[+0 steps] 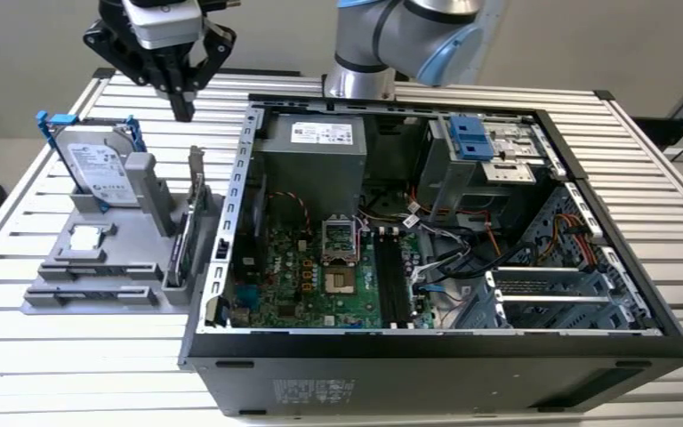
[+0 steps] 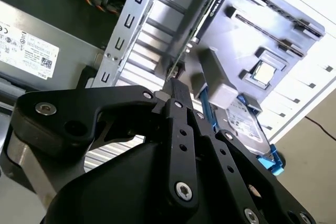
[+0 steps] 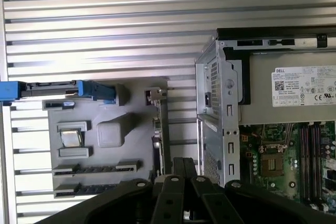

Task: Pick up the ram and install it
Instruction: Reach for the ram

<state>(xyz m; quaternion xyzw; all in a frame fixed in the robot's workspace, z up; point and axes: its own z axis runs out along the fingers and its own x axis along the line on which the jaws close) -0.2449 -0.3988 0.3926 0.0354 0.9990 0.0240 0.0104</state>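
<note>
Exterior view: claw (image 1: 182, 107) pinched closed, empty, over gap between tray and computer case. First wrist view: ram (image 3: 97, 169) edge-up in tray (image 3: 131, 145), likely for grasping.

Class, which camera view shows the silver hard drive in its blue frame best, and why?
The exterior view: the hard drive stands upright there, its broad labelled face toward the camera. The second wrist view shows part of it behind the pincer. The first wrist view shows it edge-on, mainly the blue frame.
</note>
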